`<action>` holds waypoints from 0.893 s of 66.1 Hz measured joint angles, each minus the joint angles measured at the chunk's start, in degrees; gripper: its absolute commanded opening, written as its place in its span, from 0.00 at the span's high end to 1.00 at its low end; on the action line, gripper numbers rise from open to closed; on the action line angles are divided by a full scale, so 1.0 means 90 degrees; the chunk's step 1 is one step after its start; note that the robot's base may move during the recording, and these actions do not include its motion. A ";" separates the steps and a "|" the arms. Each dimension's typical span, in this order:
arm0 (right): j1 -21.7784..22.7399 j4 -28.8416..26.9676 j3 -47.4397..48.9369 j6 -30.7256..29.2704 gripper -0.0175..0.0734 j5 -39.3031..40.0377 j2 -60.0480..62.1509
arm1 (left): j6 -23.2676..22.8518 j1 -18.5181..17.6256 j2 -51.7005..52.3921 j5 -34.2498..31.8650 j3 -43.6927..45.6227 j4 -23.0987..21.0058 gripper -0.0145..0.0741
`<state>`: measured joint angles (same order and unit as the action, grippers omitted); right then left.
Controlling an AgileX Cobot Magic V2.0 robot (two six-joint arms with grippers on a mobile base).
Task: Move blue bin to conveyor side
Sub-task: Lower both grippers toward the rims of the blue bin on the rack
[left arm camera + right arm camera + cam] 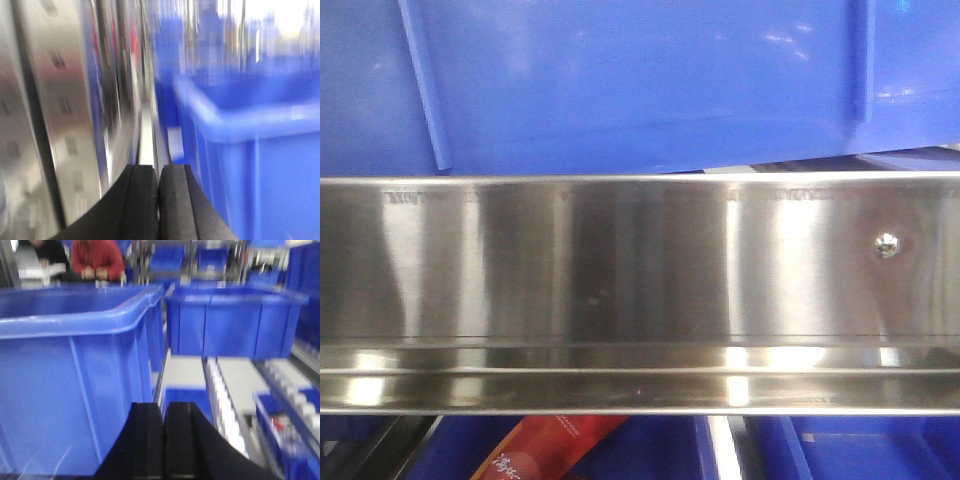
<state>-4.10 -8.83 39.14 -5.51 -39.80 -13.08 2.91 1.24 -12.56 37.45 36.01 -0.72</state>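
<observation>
Left gripper (159,170) and right gripper (163,407), both pressed together empty, each beside the blue bin (75,370)

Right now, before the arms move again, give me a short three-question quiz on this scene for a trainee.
1. True or false: the right gripper is clamped on the blue bin.
2. In the front view, what runs straight across below the bin's wall?
A. a steel rail
B. a wooden shelf
C. a cardboard box
3. Fill in the gap: the fingers of the left gripper are pressed ______, with nothing between them.

Key: 1 false (its fingers are closed on nothing and the bin stands beside it); 2 A; 3 shut.
</observation>
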 measured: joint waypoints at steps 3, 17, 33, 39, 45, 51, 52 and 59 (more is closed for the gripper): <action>0.0000 -0.0021 0.0583 0.0000 0.90 -0.0460 -0.0559 | 0.0000 0.0000 -0.0442 0.0541 0.0430 0.0000 0.85; 0.0000 -0.0037 0.2742 0.0000 0.90 -0.2037 -0.2576 | 0.0000 0.0000 -0.2003 0.1084 0.2126 0.0013 0.85; 0.0000 -0.0300 0.4391 0.0000 0.90 -0.2192 -0.4030 | 0.0000 0.0000 -0.2870 -0.0430 0.2797 -0.0696 0.85; 0.0000 -0.0314 0.4895 0.0000 0.90 -0.2426 -0.4528 | 0.0000 0.0000 -0.3109 -0.0598 0.2826 -0.0962 0.85; 0.0000 -0.0314 0.5319 0.0000 0.90 -0.2466 -0.4998 | 0.0000 0.0000 -0.3389 -0.0658 0.2875 -0.1047 0.85; 0.0000 -0.0171 0.5775 0.0016 0.90 -0.2492 -0.5570 | 0.0000 0.0000 -0.3912 -0.0479 0.3134 -0.1197 0.85; 0.0000 -0.0122 0.5832 0.0016 0.90 -0.2491 -0.5646 | 0.0000 0.0000 -0.3995 -0.0436 0.3182 -0.1230 0.85; 0.0000 0.0046 0.6208 0.0016 0.90 -0.2564 -0.6185 | 0.0000 0.0000 -0.4647 -0.0182 0.3642 -0.1397 0.85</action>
<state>-4.10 -8.42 95.02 -5.37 -62.88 -68.75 2.91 1.24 -54.38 35.81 68.79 -13.29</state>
